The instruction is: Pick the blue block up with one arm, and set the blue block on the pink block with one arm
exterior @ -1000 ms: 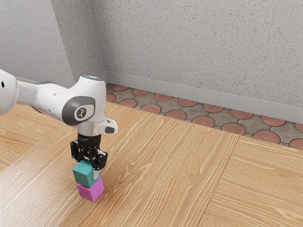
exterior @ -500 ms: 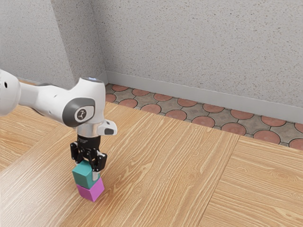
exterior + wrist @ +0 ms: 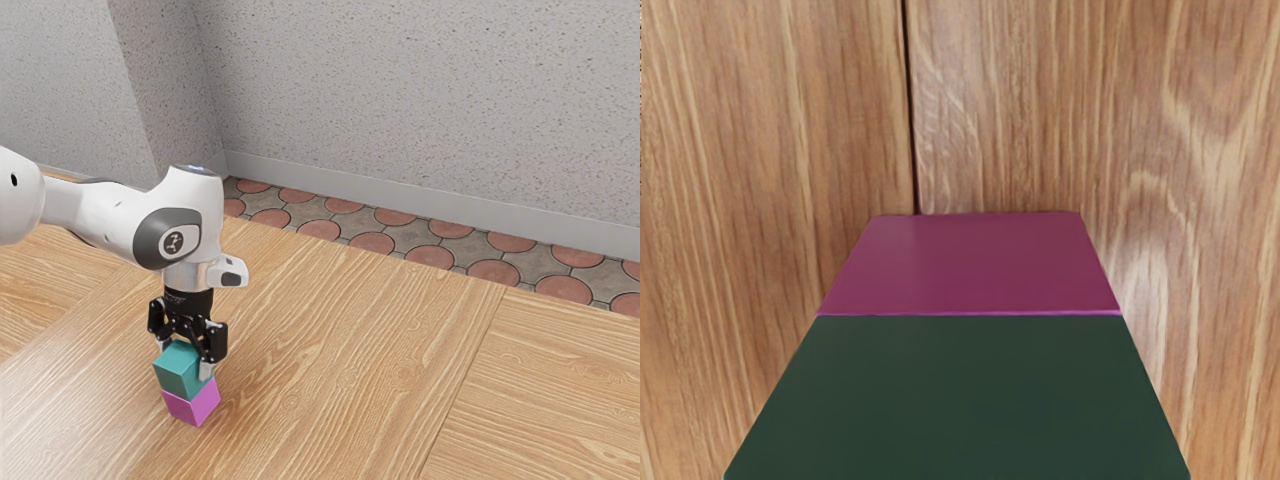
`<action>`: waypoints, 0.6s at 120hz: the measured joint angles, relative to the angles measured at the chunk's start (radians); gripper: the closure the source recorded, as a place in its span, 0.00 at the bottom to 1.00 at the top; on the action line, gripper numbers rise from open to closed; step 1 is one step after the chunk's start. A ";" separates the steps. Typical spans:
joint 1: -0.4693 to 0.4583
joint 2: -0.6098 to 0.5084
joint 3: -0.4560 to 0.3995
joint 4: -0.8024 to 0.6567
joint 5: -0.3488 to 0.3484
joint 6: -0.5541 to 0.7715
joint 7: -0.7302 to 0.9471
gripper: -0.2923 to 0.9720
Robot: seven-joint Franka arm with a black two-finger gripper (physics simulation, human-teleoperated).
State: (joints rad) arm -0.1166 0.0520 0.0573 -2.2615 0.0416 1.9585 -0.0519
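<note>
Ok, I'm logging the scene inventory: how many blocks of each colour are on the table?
blue block: 1
pink block: 1
Total: 2 blocks

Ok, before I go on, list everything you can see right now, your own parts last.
blue block: one, blue-green, sitting on top of the pink block, between the gripper's fingers
pink block: one, pink-magenta, on the table directly under the blue block
table: one, light wood grain, under the stack
floor: one, reddish round tiles, beyond the table's far edge
wall: one, grey speckled, behind the floor
arm: one, white and grey, coming in from the exterior view's left
gripper: one, black, pointing down, opening, just parted from the blue block
</note>
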 joint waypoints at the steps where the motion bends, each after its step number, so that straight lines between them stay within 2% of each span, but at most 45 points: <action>1: 0.000 0.000 0.000 0.000 0.000 0.000 0.000 0.27; 22: -0.001 -0.020 0.000 0.000 0.000 -0.004 0.000 0.25; 54: 0.000 -0.193 -0.011 0.000 0.005 0.000 0.000 0.24; 72: 0.004 -0.190 -0.051 0.077 0.009 0.033 0.001 0.23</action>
State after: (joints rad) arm -0.1125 -0.1377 0.0068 -2.1847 0.0509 1.9912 -0.0505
